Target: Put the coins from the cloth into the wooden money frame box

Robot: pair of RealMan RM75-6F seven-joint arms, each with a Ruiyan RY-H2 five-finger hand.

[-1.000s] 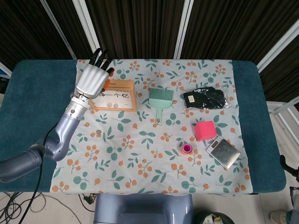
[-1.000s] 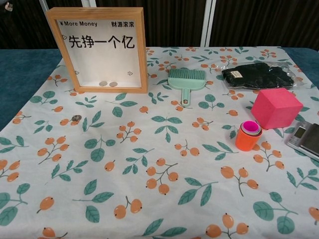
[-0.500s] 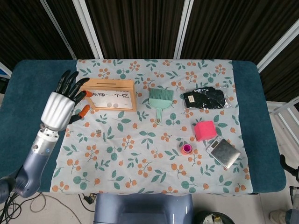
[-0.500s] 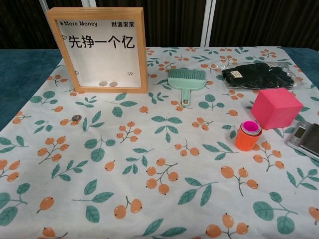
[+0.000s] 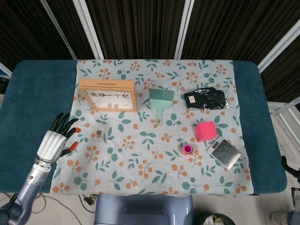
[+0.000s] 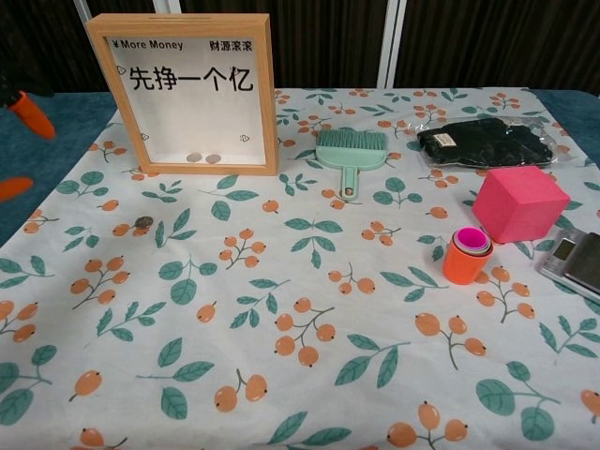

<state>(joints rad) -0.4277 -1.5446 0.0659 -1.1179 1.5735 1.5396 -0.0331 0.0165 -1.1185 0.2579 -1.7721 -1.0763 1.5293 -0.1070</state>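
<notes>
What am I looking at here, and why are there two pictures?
It is a two-armed robot at a table, filmed by its own cameras: one looks down from its head, one forward from its chest. Its left hand shows, fingers spread, holding nothing, and part of its right hand at the right edge. On the flowered cloth stand a wooden money box with two coins inside, a green brush, black gloves, a pink cube, stacked cups and a small scale. One coin lies loose.

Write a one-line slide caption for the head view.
Left hand open at the cloth's left edge, one coin on the cloth, two coins inside the wooden money frame box.
</notes>
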